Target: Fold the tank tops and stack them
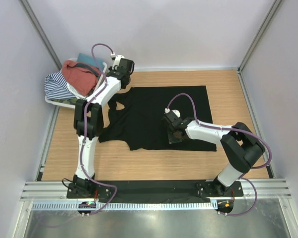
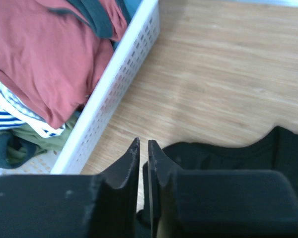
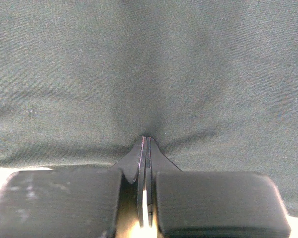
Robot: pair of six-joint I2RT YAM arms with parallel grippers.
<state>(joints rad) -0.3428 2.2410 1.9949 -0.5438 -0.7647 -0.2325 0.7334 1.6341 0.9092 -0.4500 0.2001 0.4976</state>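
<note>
The black tank top [image 1: 164, 116] lies spread flat on the wooden table, straps to the left. My right gripper [image 1: 175, 130] rests on its lower middle, shut, with its tips pinching a small pucker of the black cloth [image 3: 149, 74]; the jaws [image 3: 146, 139] stand pressed together. The rust-red tank top [image 1: 79, 77] with navy strap edging [image 2: 97, 20] lies bunched in the white basket [image 2: 119, 79]. My left gripper [image 1: 125, 69] hovers by the basket's right side, just past the black top's upper left edge [image 2: 223, 151]; in the left wrist view it [image 2: 143, 144] is slightly open, with a small gap and nothing held.
The basket [image 1: 52, 101] at the back left also holds a blue-and-white striped cloth [image 1: 57, 84], an olive cloth [image 2: 20, 141] and a teal piece [image 1: 89, 60]. Grey walls enclose the table on three sides. Bare wood [image 1: 228, 89] shows right of the black top.
</note>
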